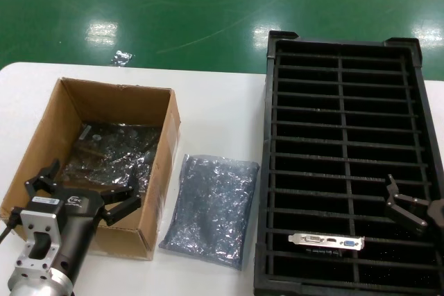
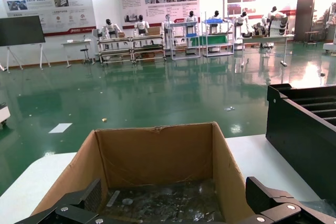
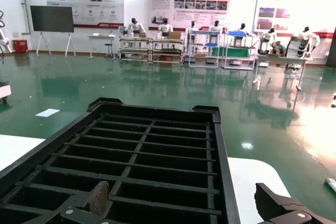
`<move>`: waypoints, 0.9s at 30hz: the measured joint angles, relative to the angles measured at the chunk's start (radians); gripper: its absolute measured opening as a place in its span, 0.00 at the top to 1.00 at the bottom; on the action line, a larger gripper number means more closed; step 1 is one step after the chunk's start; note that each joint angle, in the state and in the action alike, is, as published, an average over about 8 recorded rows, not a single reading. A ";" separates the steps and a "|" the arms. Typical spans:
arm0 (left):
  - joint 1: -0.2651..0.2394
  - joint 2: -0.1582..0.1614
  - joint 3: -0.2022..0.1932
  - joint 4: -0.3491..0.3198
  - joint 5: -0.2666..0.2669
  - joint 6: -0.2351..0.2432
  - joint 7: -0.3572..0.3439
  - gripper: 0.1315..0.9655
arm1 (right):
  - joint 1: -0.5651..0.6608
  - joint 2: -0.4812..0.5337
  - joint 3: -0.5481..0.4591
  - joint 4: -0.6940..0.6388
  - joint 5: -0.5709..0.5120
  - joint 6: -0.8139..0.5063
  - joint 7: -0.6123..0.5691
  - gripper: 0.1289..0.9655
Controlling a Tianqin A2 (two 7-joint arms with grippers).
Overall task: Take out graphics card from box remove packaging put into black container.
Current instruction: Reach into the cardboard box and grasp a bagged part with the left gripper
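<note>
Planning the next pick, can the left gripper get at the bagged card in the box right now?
Probably yes. The left gripper hangs open over the box, whose top is open, and nothing covers the bagged card.

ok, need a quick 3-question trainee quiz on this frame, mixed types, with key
1. True or false: the black container already holds a graphics card.
2. Where does the empty bag lie? A) inside the box B) on the table between box and container C) in the container
3. Fill in: the left gripper hovers, jaws open, over the ___ end of the box.

Key: 1 true; 2 B; 3 near. The right gripper is open above the container's right column.
</note>
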 joint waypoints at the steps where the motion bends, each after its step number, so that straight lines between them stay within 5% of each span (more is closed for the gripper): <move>1: 0.000 0.000 0.000 0.000 0.000 0.000 0.000 0.00 | 0.000 0.000 0.000 0.000 0.000 0.000 0.000 0.00; 17: -0.004 -0.020 0.010 -0.004 -0.008 -0.010 -0.004 0.00 | 0.000 0.000 0.000 0.000 0.000 0.000 0.000 0.00; 23: -0.063 -0.137 0.054 -0.001 -0.015 -0.027 -0.001 0.00 | 0.000 0.000 0.000 0.000 0.000 0.000 0.000 0.00; 27: -0.163 -0.238 0.091 0.046 0.047 0.012 0.024 0.00 | 0.000 0.000 0.000 0.000 0.000 0.000 0.000 0.00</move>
